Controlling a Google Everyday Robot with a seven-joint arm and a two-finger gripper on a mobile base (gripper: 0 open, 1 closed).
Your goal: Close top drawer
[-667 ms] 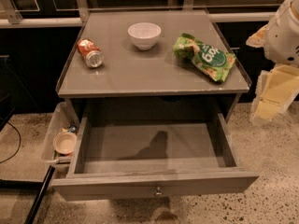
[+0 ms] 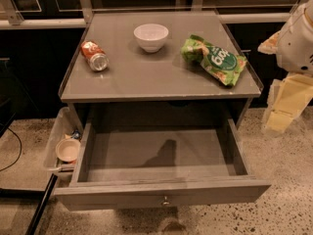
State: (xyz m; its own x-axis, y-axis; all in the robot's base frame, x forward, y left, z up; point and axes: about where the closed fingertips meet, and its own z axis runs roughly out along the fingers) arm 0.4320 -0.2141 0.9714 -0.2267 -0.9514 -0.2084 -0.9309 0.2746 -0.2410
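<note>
The top drawer (image 2: 122, 194) is a wide grey drawer pulled far out of the grey cabinet toward me. It shows an empty inside, with a small round metal knob (image 2: 165, 200) at the centre of its front. My gripper (image 2: 281, 112), with cream-coloured parts, hangs at the right edge of the camera view under the white arm (image 2: 298, 38). It is beside the cabinet's right side, above the floor and apart from the drawer.
On the cabinet top (image 2: 146, 82) lie a red can (image 2: 94, 56) on its side, a white bowl (image 2: 151, 36) and a green snack bag (image 2: 215, 59). A clear bin (image 2: 57, 131) holding a small bowl (image 2: 67, 150) stands left of the drawer. A dark pole (image 2: 41, 207) slants at lower left.
</note>
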